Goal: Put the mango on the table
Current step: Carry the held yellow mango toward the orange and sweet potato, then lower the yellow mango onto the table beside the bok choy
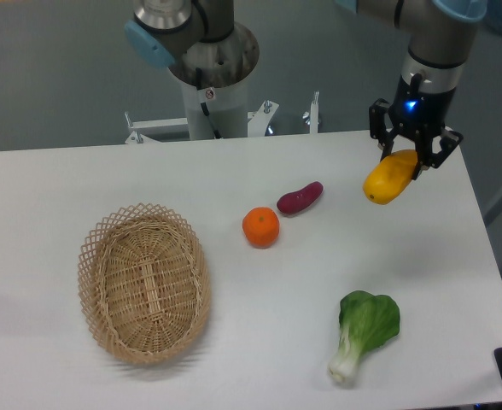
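The mango (pixel 388 180) is a smooth yellow-orange oval fruit at the right side of the white table (pixel 259 333). My gripper (pixel 414 154) is shut on its upper right end and holds it tilted, its lower end hanging down to the left, well above the tabletop. The mango's lower end does not touch the table.
A round orange (pixel 260 227) and a purple sweet potato (pixel 300 197) lie near the table's middle. A woven wicker basket (pixel 144 282) stands at the left. A green bok choy (pixel 364 331) lies at the front right. The table's right edge is close to the gripper.
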`<state>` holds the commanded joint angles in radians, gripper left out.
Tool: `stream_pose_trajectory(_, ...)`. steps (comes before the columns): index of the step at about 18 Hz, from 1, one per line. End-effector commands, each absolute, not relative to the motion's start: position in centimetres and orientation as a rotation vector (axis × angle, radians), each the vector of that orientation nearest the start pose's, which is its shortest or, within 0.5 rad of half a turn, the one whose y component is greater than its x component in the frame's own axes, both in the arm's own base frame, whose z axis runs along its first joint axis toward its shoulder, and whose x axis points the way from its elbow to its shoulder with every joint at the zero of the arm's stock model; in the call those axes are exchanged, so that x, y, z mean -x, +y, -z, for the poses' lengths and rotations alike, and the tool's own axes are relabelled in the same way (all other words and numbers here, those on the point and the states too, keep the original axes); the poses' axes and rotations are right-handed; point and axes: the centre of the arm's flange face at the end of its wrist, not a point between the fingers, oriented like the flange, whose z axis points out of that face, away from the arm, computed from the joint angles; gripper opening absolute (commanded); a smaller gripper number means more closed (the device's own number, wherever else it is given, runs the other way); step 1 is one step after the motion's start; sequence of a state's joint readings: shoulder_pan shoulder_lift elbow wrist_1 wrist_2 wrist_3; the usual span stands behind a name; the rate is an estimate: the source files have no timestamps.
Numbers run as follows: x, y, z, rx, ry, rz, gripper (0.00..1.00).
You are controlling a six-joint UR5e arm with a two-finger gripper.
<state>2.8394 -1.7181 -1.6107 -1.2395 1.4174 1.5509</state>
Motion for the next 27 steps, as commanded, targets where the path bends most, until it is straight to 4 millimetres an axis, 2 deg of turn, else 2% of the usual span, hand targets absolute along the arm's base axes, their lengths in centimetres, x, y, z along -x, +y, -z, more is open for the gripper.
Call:
stream_pose_trajectory(4, 49.0, 30.9, -42.1, 2.937, 0.435, -0.162, 0.59)
stream_pose_trajectory(10, 47.6, 30.7, -39.5, 2.947, 0.43, -0.117, 0.59)
stream_pose_trajectory(13, 46.7, 30.5, -38.1, 2.943, 0.425, -0.156, 0.59)
stream_pose_trajectory(20, 42.9, 30.7, -31.7, 2.935, 0.458, -0.249, 0.58)
stream_pose_trajectory(21, 42.3, 31.7, -31.0, 2.943, 0.458, -0.262, 0.58)
stream_pose_trajectory(27, 39.8, 40.3, -27.1, 3.008, 0.315, -0.314, 0.58)
